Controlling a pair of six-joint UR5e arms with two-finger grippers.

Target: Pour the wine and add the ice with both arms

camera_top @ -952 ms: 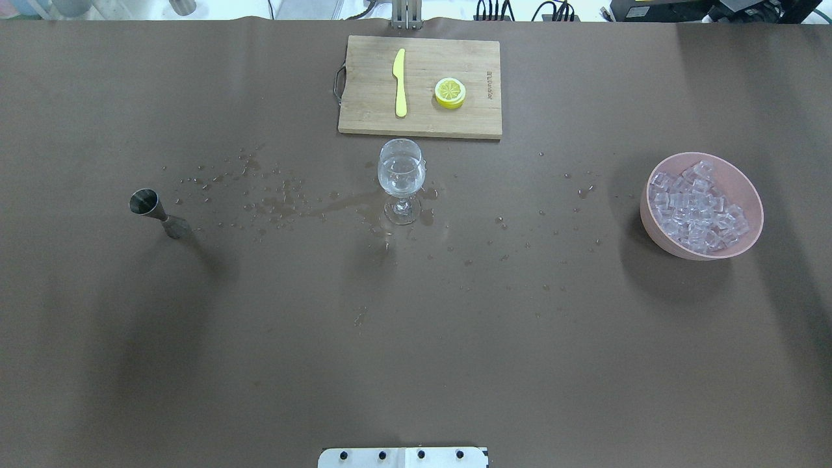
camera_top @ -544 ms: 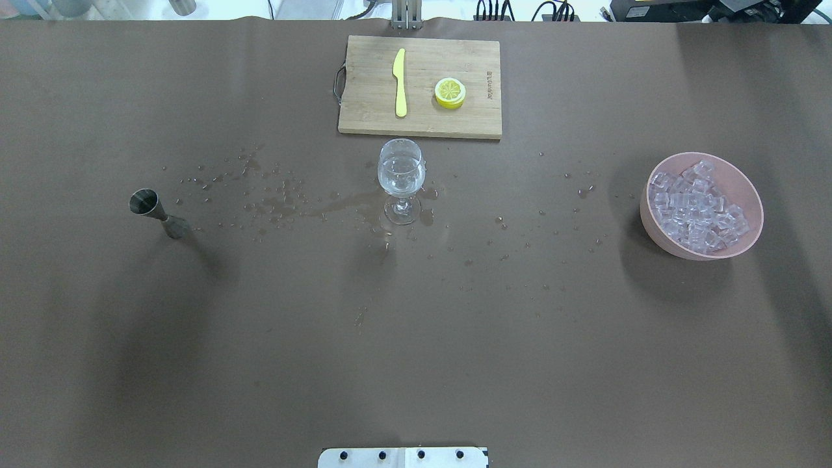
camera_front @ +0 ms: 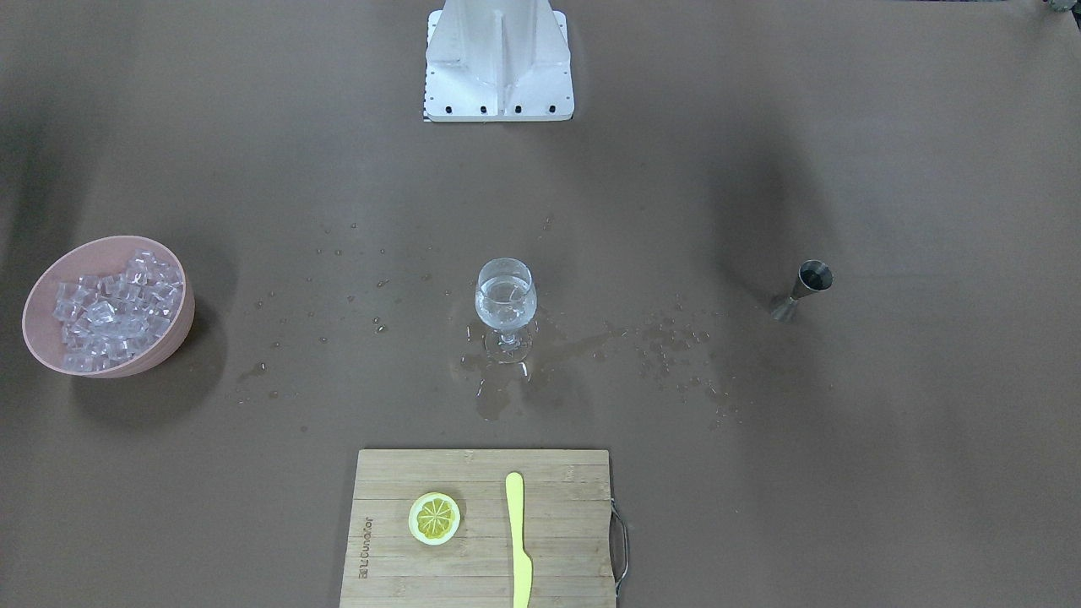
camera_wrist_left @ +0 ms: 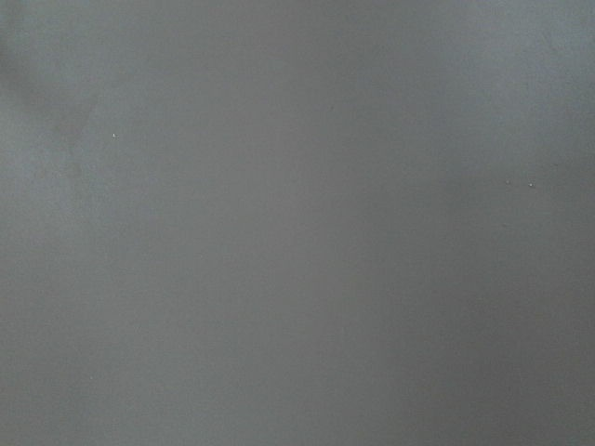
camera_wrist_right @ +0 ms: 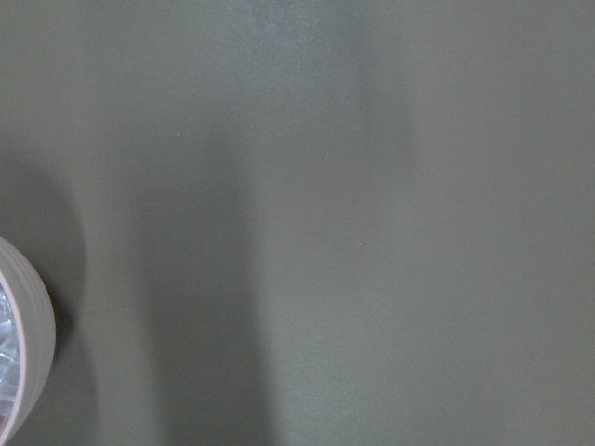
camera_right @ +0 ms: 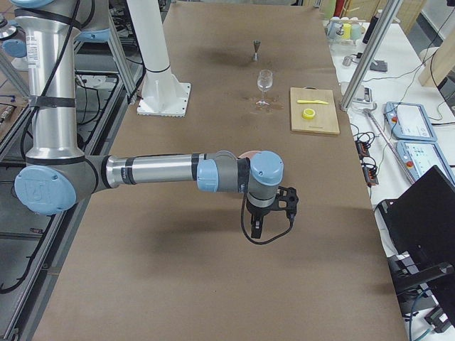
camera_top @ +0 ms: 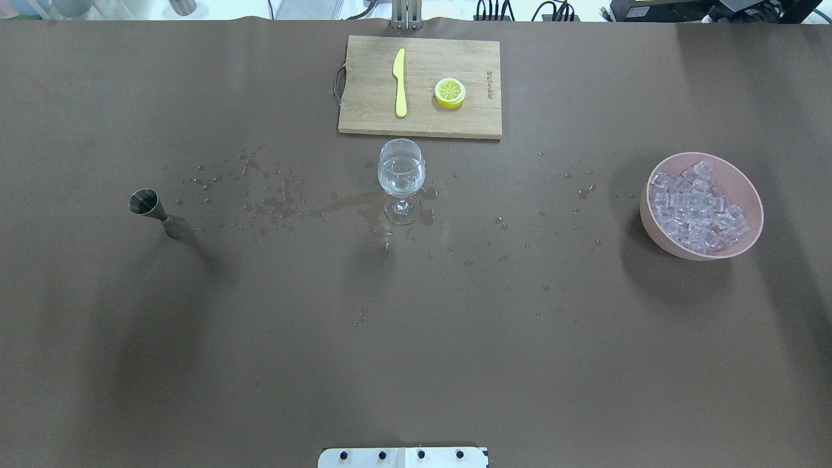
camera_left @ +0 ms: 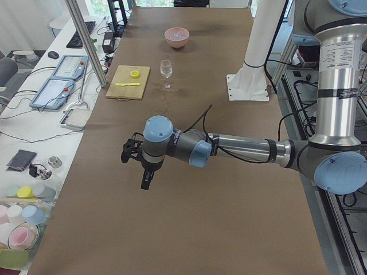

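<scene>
Brown bench (camera_top: 416, 364), splashed: jigger (camera_top: 156, 211) sits at 9 o'clock of the glass (camera_top: 401, 179), nearer the left gripper (camera_left: 145, 182); ice (camera_top: 695, 207) at 3, nearer the right gripper (camera_right: 257, 231). Can't tell how wide either is.

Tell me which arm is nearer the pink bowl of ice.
Right. The right gripper hangs close beside the pink bowl, whose rim shows in its wrist view; the left gripper hangs toward the opposite end of the table.
</scene>
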